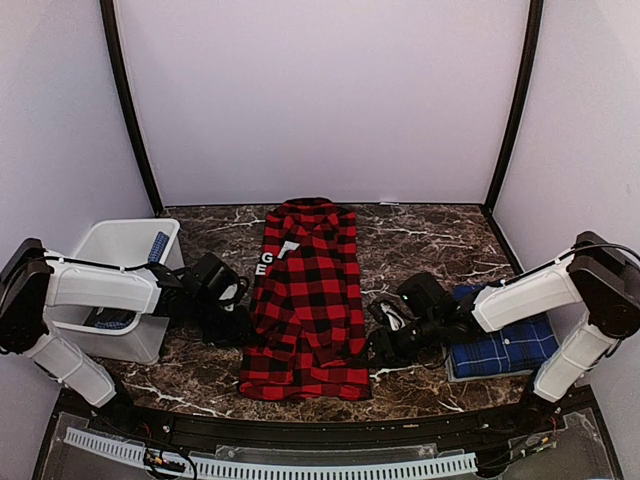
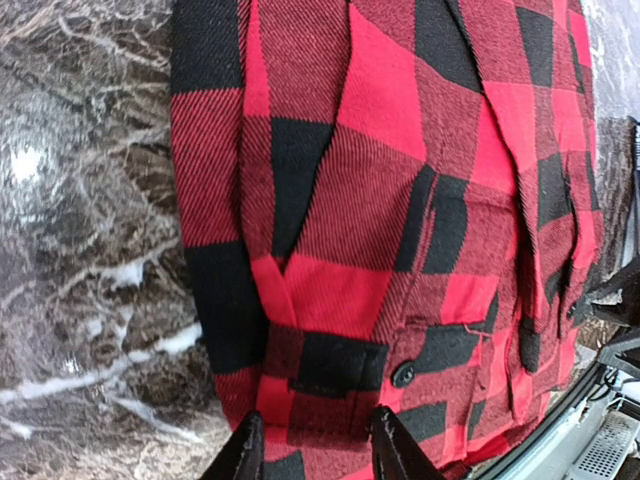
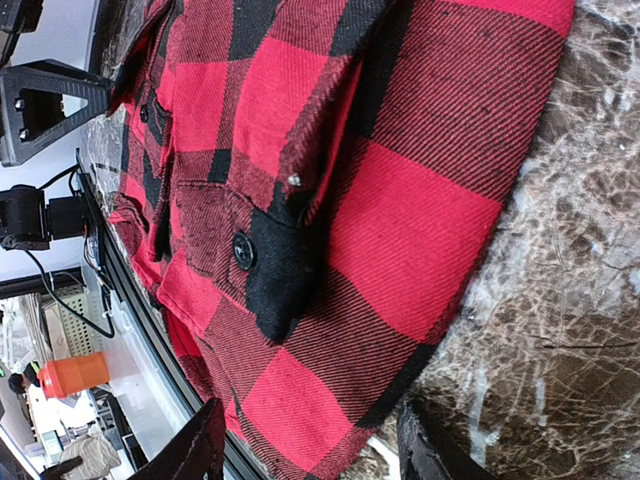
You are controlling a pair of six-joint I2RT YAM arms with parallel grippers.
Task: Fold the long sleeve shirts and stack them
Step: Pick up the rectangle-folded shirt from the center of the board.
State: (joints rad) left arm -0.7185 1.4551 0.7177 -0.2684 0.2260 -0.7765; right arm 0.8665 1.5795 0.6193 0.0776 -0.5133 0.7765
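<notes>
From above, the red shirt [image 1: 305, 300] lies flat between the left gripper [image 1: 243, 322] and the right gripper [image 1: 385, 335], and the blue shirt [image 1: 510, 345] sits folded behind the right one. I'd pinch both side edges level, then fold evenly.

Left wrist: fingers spread, empty, shirt just ahead.

Right wrist: spread wider, empty, shirt edge just ahead.

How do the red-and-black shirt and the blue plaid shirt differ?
The red-and-black shirt lies mid-table as a long strip, collar far; the blue plaid shirt is a compact folded rectangle at the right, partly under the right arm. Red has large checks; blue has thin white lines. Red rests flat on the table; blue rests on a pale tray.
</notes>
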